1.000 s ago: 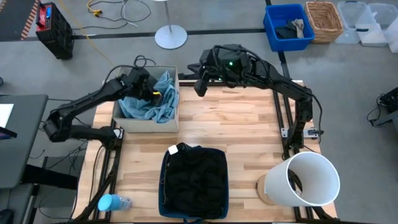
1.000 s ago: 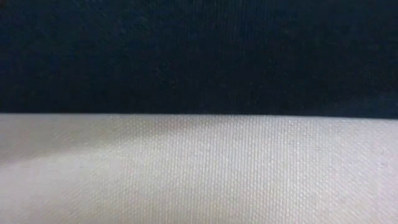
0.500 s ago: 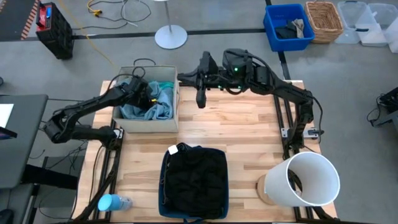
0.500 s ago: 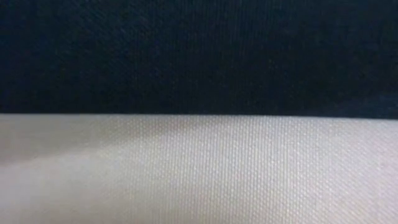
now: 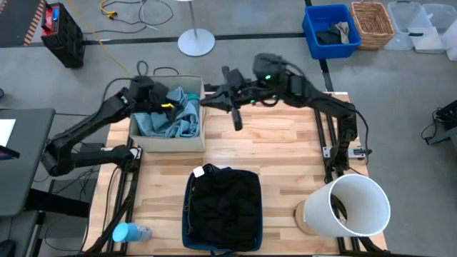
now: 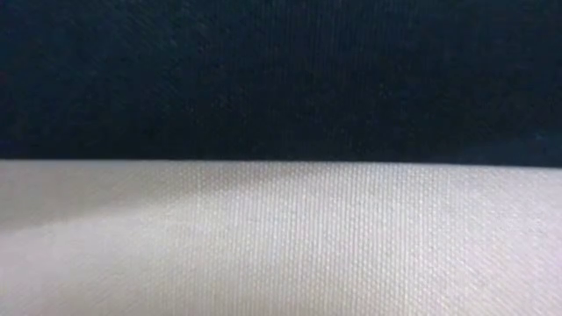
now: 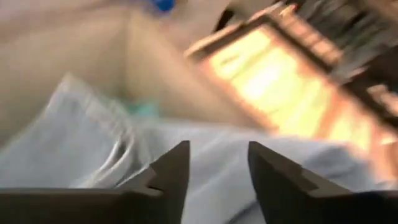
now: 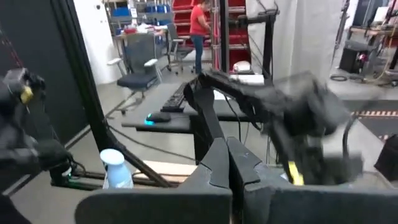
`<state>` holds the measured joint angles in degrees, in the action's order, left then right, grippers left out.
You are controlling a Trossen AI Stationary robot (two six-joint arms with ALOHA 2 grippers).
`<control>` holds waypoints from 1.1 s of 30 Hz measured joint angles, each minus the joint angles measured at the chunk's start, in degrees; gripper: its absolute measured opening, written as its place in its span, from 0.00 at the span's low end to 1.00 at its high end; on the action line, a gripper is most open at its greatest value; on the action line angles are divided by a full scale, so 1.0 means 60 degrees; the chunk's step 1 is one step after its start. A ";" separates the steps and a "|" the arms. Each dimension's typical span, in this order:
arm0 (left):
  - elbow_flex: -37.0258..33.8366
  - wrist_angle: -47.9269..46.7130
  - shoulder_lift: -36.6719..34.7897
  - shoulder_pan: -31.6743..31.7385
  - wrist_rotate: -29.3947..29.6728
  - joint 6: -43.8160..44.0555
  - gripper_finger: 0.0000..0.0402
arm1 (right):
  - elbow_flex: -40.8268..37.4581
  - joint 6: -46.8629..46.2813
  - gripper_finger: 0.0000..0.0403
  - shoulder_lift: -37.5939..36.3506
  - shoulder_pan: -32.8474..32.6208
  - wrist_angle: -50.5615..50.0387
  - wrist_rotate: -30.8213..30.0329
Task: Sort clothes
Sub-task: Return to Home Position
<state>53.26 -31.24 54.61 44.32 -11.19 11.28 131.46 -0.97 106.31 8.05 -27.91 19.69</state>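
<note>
Looks straight down on a wooden desk (image 5: 285, 150) with the sorting apparently finished. Shows light blue denim (image 5: 153, 123) and a bright teal garment (image 5: 190, 100) heaped together in the white organizer (image 5: 168, 145) on the desk's left side. Shows a black garment (image 5: 225, 203) filling the blue bin (image 5: 187, 208) midway across, well apart from the organizer. Hints at something dark, too small to identify, inside the round white hamper (image 5: 357, 207) at the right corner. Finds the left gripper (image 7: 217, 149) spread open and empty, just above the denim in the organizer. Finds the right gripper (image 8: 227, 152) pinched closed on nothing, hanging over bare desk just beside the organizer. Leaves, by the look of it, only the return to rest. To do that well: raise the left gripper straight up before swinging it back, keeping the open fingers clear of loose folds and the organizer wall so no fabric gets dragged out. Draw the right arm back along its own side, away from the left arm, given how near the two wrists sit. Go slowly, without brushing bin or hamper.
</note>
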 joint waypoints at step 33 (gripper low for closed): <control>-0.2138 0.0885 -0.6669 -0.0441 -0.1082 0.0310 0.00 | -1.2478 -0.2125 0.00 -0.5553 -0.0725 0.8682 -0.3174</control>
<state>40.43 -25.93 14.59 41.67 -17.68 13.14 56.59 -13.72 73.00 3.70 24.18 0.65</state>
